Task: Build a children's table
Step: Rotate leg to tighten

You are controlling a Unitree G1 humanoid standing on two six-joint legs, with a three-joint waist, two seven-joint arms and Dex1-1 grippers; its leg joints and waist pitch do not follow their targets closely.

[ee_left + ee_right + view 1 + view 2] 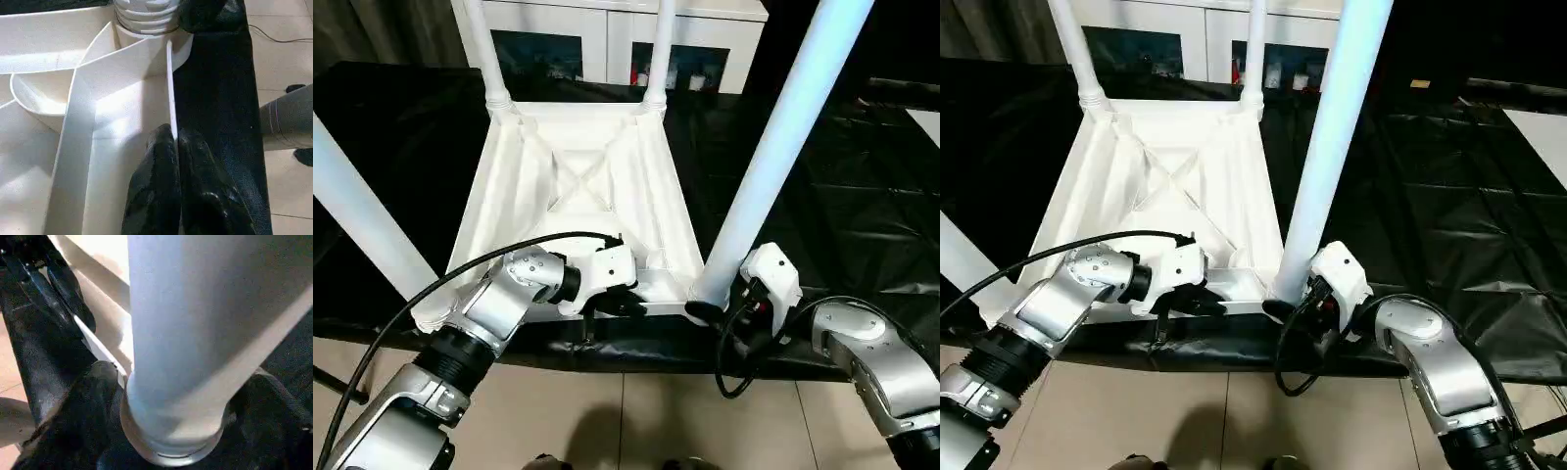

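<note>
Four legs up. Left gripper [625,305] pinched on tabletop [578,166] near rim; right gripper [171,421], fingers apart, straddles near-right corner leg [773,147] base. Twist w/ rim steady.

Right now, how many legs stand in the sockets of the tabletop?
4. Two at the far corners: far left leg, far right leg. Two at the near corners: near left leg, near right leg, whose base sits between the right gripper fingers.

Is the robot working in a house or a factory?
Probably an indoor room set up as a robot test space, not a factory. There is a white cabinet with dark glass doors, a tiled floor, and a work surface draped in black sheeting.
</note>
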